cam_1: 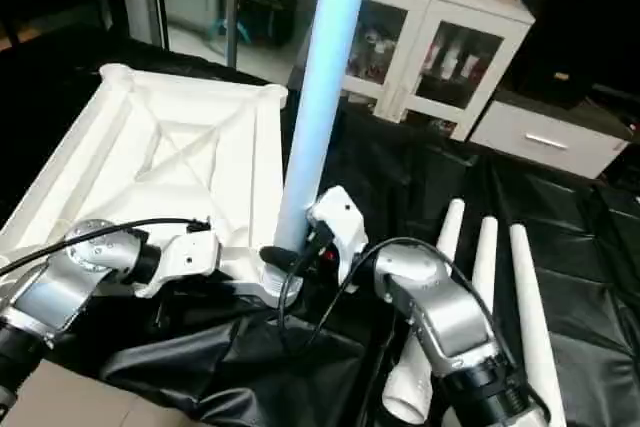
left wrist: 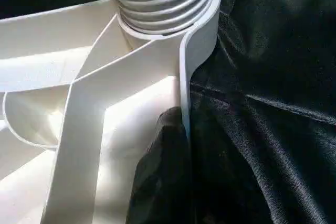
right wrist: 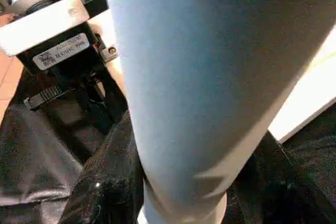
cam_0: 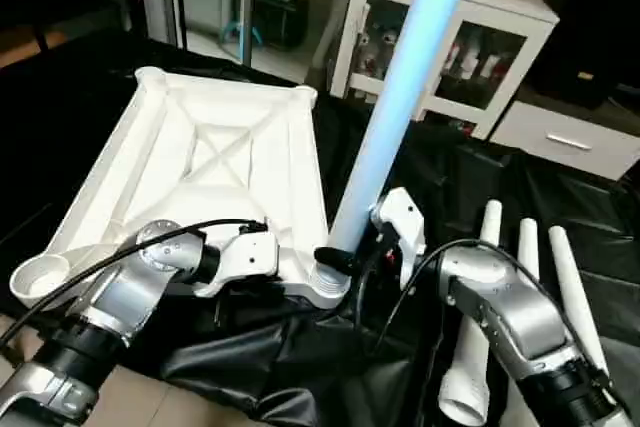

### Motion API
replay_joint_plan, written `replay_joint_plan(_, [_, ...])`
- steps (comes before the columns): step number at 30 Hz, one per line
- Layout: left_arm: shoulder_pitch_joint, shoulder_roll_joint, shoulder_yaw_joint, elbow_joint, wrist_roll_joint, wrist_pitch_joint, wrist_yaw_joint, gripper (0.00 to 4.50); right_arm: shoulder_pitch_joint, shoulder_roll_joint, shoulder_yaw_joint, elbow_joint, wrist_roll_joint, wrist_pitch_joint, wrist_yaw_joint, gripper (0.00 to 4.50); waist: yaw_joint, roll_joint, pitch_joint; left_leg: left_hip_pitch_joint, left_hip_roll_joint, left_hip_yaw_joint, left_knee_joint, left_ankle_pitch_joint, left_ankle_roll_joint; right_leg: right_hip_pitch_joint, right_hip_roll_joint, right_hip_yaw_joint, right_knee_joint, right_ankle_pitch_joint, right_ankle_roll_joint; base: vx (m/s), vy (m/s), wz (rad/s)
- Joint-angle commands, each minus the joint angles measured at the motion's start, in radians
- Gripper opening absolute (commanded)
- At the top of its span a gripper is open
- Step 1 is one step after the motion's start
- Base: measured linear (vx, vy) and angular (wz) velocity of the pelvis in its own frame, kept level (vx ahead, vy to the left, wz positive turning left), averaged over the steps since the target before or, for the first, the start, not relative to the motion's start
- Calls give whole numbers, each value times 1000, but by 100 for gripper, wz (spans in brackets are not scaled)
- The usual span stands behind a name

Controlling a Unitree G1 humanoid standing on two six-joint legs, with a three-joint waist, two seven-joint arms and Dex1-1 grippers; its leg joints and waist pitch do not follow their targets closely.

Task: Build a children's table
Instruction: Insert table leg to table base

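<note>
Leg one (cam_0: 400, 97) stands in the upturned table top's (cam_0: 215, 162) 5 o'clock corner socket (cam_0: 328, 285), right hand (cam_0: 345, 259) clamped on it; left hand closed on the table top's rim. Three legs (cam_0: 525, 277) wait on the counter (cam_0: 580, 217) at 3 o'clock.

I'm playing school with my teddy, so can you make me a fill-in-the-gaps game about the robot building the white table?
1. The table top lies upside down on a ____ cloth.
2. The leg stands in the corner socket nearest the robot's ____ gripper.
3. The number of spare legs lying on the cloth is ____.
4. Behind the worktable stands a white cabinet with ____ doors.

Missing words: black; right; three; glass
</note>
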Motion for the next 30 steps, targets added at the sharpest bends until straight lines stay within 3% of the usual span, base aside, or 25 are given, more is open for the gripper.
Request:
replay_joint_plan(1, [23,-20,-20,23,-15,2,20,0,47,-28,54,161,-96,67,-50,186,-12,12,1,5,75,-51,-93,-469,-64,-26,-109,59,-111,-536,-47,0,0,0])
replay_joint_plan(8, [12,-29,2,35,-24,5,31,0,22,-14,55,202,-114,29,-65,186,-25,10,6,9,74,-56,-91,-515,-55,-34,-115,61,-121,-632,-36,0,0,0])
replay_joint_plan(12, [7,-42,17,36,-34,17,46,0,8,1,48,234,-132,16,-98,186,-38,11,11,8,72,-66,-92,-568,-58,-38,-119,55,-131,-722,-22,0,0,0])
replay_joint_plan(14, [-6,-74,29,43,-28,61,96,0,-25,30,27,312,-160,-5,-187,186,-43,12,8,11,73,-69,-92,-583,-64,-40,-120,53,-129,-730,-26,0,0,0])
replay_joint_plan(15, [-11,-88,34,47,-24,78,119,0,-39,43,18,346,-171,-13,-226,186,-52,12,13,10,69,-74,-90,-612,-67,-42,-119,45,-138,-768,-20,0,0,0])
replay_joint_plan(16, [-20,-104,36,56,-17,92,142,0,-56,60,3,386,-182,-20,-279,186,-61,11,12,17,66,-76,-85,-632,-67,-43,-121,34,-146,-799,-14,-50,27,-8])
replay_joint_plan(17, [-26,-117,39,62,-16,110,158,0,-68,71,-8,412,-187,-24,-313,186,-67,13,11,12,67,-80,-88,-633,-68,-35,-124,26,-146,-795,-13,-55,48,-14])
replay_joint_plan(18, [-33,-130,43,68,-16,128,173,0,-78,82,-18,437,-191,-28,-344,186,-77,26,7,-2,73,-93,-106,-666,-85,-10,-122,8,-141,-710,-22,-55,48,-14])
replay_joint_plan(19, [-45,-152,51,72,-23,156,188,0,-95,101,-32,474,-197,-31,-396,186,-80,30,5,-4,74,-95,-111,-685,-94,-7,-118,6,-135,-668,-30,-48,55,-15])
replay_joint_plan(21, [-71,-194,64,74,-35,213,215,0,-126,134,-54,540,-201,-41,-472,186,-88,35,7,-2,74,-97,-117,-735,-106,-8,-115,-1,-136,-590,-45,0,0,0])
replay_joint_plan(23, [-87,-214,69,80,-34,236,236,0,-143,151,-65,575,-204,-42,-516,186,-94,34,12,3,72,-97,-121,-787,-113,-11,-113,-12,-142,-606,-44,0,0,0])
replay_joint_plan(25, [-102,-229,72,86,-31,251,252,0,-157,163,-72,603,-207,-45,-550,185,-92,38,14,3,75,-93,-133,-849,-121,-6,-105,-22,-135,-586,-42,0,0,0])
replay_joint_plan(27, [-151,-288,81,103,-21,297,318,0,-202,210,-105,692,-192,-48,-653,185,-90,27,18,12,71,-78,-136,-876,-123,-21,-99,-29,-135,-596,-44,0,0,0])
replay_joint_plan(28, [-151,-288,81,103,-21,297,318,0,-202,210,-105,692,-192,-48,-653,185,-89,29,18,13,71,-75,-139,-879,-124,-20,-97,-35,-133,-606,-41,0,0,0])
replay_joint_plan(29, [-166,-308,83,109,-18,312,338,0,-217,227,-121,722,-180,-49,-683,185,-74,34,12,3,74,-62,-150,-877,-126,-4,-91,-36,-109,-549,-48,0,0,0])
replay_joint_plan(30, [-167,-309,83,109,-18,314,339,0,-219,229,-122,724,-179,-49,-685,185,-70,30,12,-9,77,-53,-164,-872,-125,3,-85,-30,-90,-509,-54,0,0,0])
